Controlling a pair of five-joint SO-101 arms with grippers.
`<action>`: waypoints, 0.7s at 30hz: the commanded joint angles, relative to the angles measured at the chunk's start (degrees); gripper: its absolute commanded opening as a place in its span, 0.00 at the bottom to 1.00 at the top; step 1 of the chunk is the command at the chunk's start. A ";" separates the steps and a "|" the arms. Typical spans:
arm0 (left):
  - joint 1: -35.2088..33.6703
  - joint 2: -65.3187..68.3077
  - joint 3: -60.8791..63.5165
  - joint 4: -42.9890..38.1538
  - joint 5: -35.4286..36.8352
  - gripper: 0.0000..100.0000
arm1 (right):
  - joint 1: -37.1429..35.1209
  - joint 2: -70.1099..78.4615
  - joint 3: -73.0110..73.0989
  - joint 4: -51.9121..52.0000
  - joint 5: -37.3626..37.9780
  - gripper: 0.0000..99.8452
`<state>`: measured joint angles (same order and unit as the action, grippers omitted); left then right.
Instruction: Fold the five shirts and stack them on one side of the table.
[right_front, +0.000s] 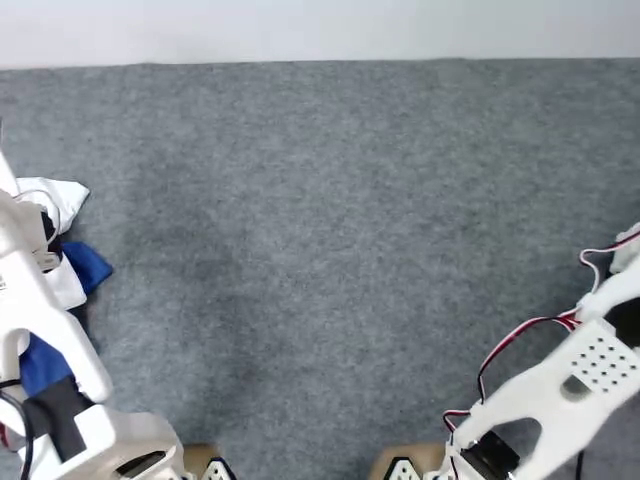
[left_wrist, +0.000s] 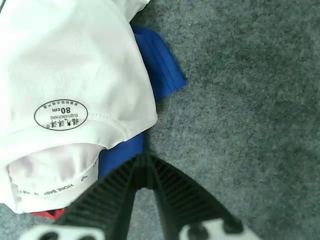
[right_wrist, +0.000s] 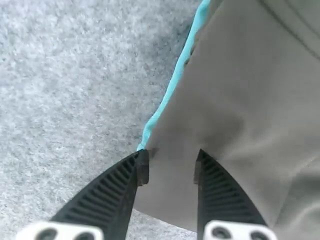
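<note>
Grey shirt (right_wrist: 240, 100) is being straddled at its teal edge by right tool (right_wrist: 171, 167), w/ jaws apart; left tool (left_wrist: 145, 164), jaws together, is being held nr white shirt (left_wrist: 65, 65).

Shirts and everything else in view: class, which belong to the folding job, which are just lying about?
Job: white shirt; blue shirt; grey-brown shirt with teal trim; left hand; right hand.
Lying about: grey table cover; pale strip behind it.
</note>
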<state>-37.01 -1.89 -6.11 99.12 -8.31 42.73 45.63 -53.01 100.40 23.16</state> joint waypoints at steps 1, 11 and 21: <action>0.26 -0.88 -0.22 1.41 0.09 0.01 | 2.07 -5.14 0.26 2.59 -0.26 0.15; 0.35 -0.88 -0.22 1.41 0.09 0.01 | -1.54 -8.40 21.27 0.48 -0.44 0.15; 0.35 -0.88 -0.22 1.41 0.09 0.01 | -1.19 -10.42 15.03 2.42 -0.44 0.15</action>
<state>-37.01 -1.89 -6.11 99.12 -8.31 41.23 40.44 -33.49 100.48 23.16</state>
